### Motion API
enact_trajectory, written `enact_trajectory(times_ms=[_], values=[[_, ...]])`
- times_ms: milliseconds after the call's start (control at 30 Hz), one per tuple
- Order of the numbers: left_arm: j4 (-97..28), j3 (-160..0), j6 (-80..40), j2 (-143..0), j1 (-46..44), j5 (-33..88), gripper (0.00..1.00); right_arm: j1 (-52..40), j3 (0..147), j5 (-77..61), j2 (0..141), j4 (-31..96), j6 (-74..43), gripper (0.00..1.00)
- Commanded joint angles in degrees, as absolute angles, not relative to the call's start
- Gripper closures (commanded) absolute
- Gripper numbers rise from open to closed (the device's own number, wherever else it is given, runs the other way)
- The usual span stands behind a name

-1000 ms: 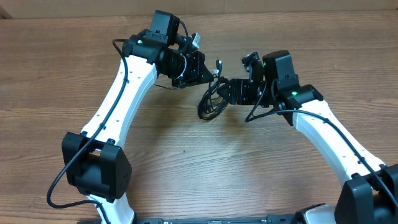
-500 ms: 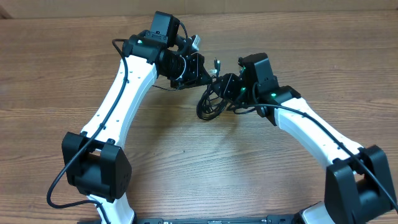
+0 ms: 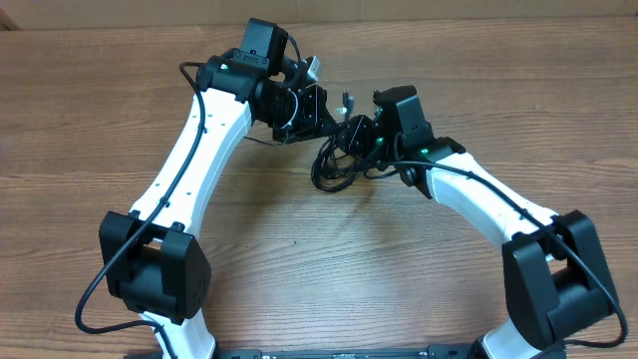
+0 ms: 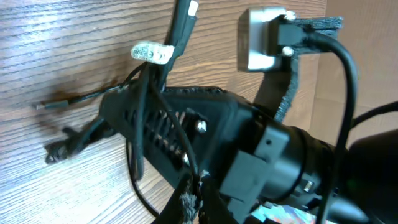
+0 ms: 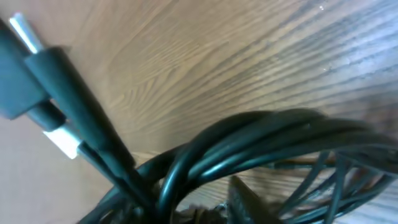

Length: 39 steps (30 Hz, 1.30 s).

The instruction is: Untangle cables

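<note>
The cables [image 3: 333, 168] bunch between the arms, touching the right gripper [image 3: 357, 136] on its near-left, its spread untellable, while the left gripper [image 3: 321, 112] pinches one of them at their far side.

both arms meet over the wooden table [image 3: 90, 130], up toward the far side. left gripper [image 3: 317, 112] closed at the top of the cables [image 3: 329, 172], right gripper [image 3: 351, 137] tight against the same black tangle from the right. loops hang above the wood below them, one silver-tipped plug [image 3: 346, 100] pokes up between the two grippers
</note>
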<state>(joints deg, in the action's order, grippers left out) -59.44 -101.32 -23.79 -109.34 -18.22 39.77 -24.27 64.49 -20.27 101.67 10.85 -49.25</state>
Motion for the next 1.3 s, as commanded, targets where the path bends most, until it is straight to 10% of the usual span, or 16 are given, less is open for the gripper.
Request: enact_trajectory(times_ms=[0,600,1067,1267], values=[[-59.9,-102.5,-23.3,-108.8,-17.8,40.4,0.96,-23.9,64.9,-19.2,102.3,10.8,-49.1,0.85],[-66.9,-102.4,-20.3,-109.0,-13.5,5.4,0.96,-11.8,65.0,-37.9,81.4,19.2,-46.3,0.96],[-61.0,-102.2,-9.0,-107.1,-13.4,12.5,0.96,-5.5,65.0,-52.9,78.5,10.1,-59.6,0.96],[-58.8,-102.2,-4.6,-101.8,-13.9,27.4,0.61,-5.5,65.0,-39.4,78.5,23.1,-58.1,0.96]])
